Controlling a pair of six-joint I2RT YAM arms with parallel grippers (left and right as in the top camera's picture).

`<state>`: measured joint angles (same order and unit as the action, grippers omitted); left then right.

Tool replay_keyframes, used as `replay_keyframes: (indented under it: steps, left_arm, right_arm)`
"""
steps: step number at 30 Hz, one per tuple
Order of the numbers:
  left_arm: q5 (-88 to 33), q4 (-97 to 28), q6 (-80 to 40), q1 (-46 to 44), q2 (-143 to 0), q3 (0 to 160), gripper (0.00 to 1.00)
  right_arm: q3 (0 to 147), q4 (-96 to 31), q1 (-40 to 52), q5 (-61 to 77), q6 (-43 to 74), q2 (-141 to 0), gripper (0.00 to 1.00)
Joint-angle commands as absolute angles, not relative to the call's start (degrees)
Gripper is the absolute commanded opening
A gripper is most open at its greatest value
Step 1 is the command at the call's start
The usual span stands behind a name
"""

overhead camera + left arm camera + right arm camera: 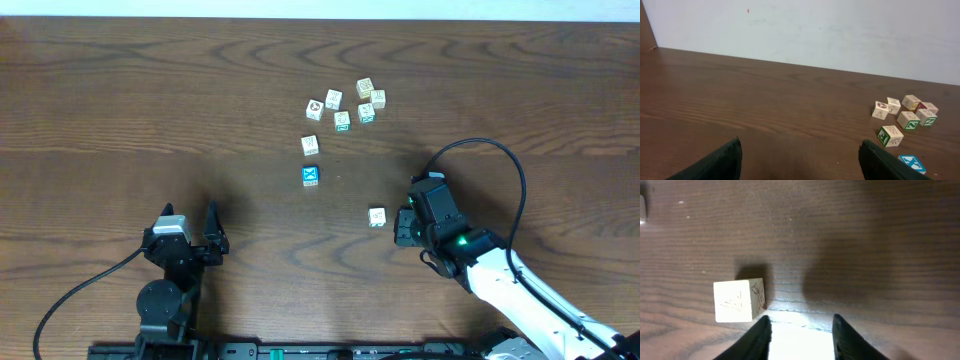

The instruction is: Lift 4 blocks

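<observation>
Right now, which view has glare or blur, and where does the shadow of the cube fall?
Right wrist view: white glare on a white cube in the gap of the right hand; the pale cube throws a shadow up-frame. Left wrist view: the left hand is dark and soft-edged. Overhead view: even light, no strong glare.

Only a few block letters here read cleanly, and I see no brand, label or number anywhere. At the lower right of the left wrist view, the blue cube [911, 163] shows a white shape that may be a letter. The green-edged cube [890, 136] just above it carries a brown mark too small to read. In the right wrist view, the pale cube [739, 300] at lower left bears faint scratchy lines, no legible letter.
</observation>
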<state>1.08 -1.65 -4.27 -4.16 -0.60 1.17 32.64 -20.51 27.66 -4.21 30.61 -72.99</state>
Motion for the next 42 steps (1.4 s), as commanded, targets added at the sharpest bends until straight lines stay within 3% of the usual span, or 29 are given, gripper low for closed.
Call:
replay_keyframes:
  steps: [1, 3, 7, 12, 15, 28, 31, 36, 42]
  left_arm:
    - [2.81, -4.03, -4.34, -3.84, -0.23, 0.23, 0.75]
    - [2.81, -4.03, -4.34, -3.84, -0.23, 0.23, 0.75]
    - [2.81, -4.03, -4.34, -3.84, -0.23, 0.23, 0.75]
    - [2.81, -4.03, -4.34, -3.84, -0.23, 0.23, 0.75]
    - [2.81, -4.03, -4.32, -3.84, -0.23, 0.23, 0.75]
    - [2.81, -4.03, -4.34, -3.84, -0.23, 0.23, 0.75]
    - [2.81, -4.03, -4.34, -3.84, -0.23, 0.23, 0.75]
    - [2.81, -4.03, -4.34, -3.84, -0.23, 0.23, 0.75]
    - [2.81, -4.03, -4.34, -3.84, -0.23, 0.23, 0.75]
  right_arm:
    - [36.75, -23.14, 27.42, -3.95, 27.24, -71.0, 0.44]
    - [38.79, -27.11, 27.42, -3.51, 25.63, -70.35, 0.5]
    - [40.84, -35.68, 27.4, -3.77, 25.87, -69.6, 0.51]
    - [40.86, -44.75, 27.4, -8.97, 34.72, -68.73, 0.54]
    - [40.84, -46.74, 27.42, -8.27, 34.65, -68.73, 0.61]
    - [40.84, -53.21, 27.4, -5.89, 25.21, -68.75, 0.66]
    - [40.84, -54.41, 26.87, -6.13, 31.16, -68.79, 0.67]
    - [40.82, -55.11, 26.2, -5.23, 45.74, -68.9, 0.57]
    - [40.82, -54.94, 26.28, -5.06, 55.29, -68.9, 0.54]
